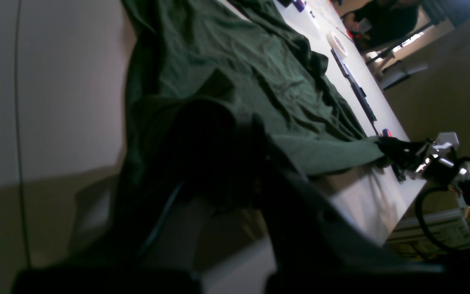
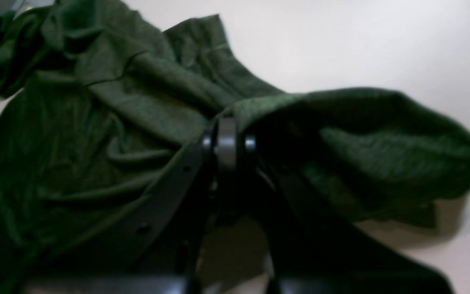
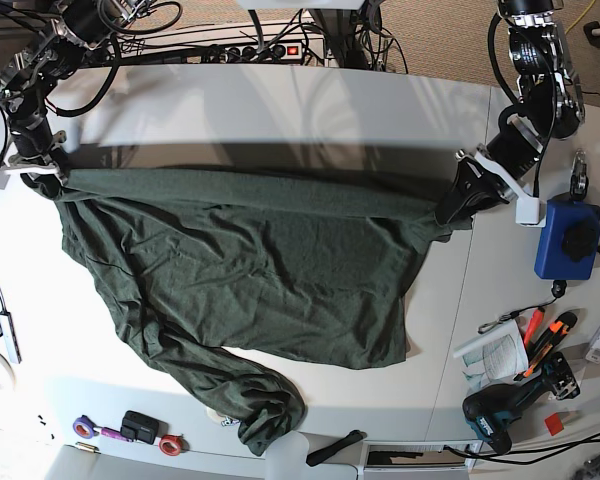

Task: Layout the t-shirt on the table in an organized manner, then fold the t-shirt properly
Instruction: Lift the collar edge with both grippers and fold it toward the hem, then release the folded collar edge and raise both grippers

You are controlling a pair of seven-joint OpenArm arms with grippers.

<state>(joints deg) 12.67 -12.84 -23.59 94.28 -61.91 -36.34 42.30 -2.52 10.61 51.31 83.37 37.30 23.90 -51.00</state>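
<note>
Overhead, one t-shirt (image 3: 250, 270) on one table (image 3: 280, 105), two claws, left claw (image 3: 450, 210) and right claw (image 3: 48, 172), each clamped on its hem

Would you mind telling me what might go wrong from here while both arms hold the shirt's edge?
1. The t-shirt is pinched only at its corners by the left gripper and right gripper; a corner might slip.
2. One sleeve lies bunched near the table edge, so dragging may worsen wrinkles.
3. The blue box sits close to the left arm.

T-shirt (image 3: 250, 270): plain dark forest green. Table (image 3: 280, 110): white. Box (image 3: 568, 237), right edge: blue.
</note>
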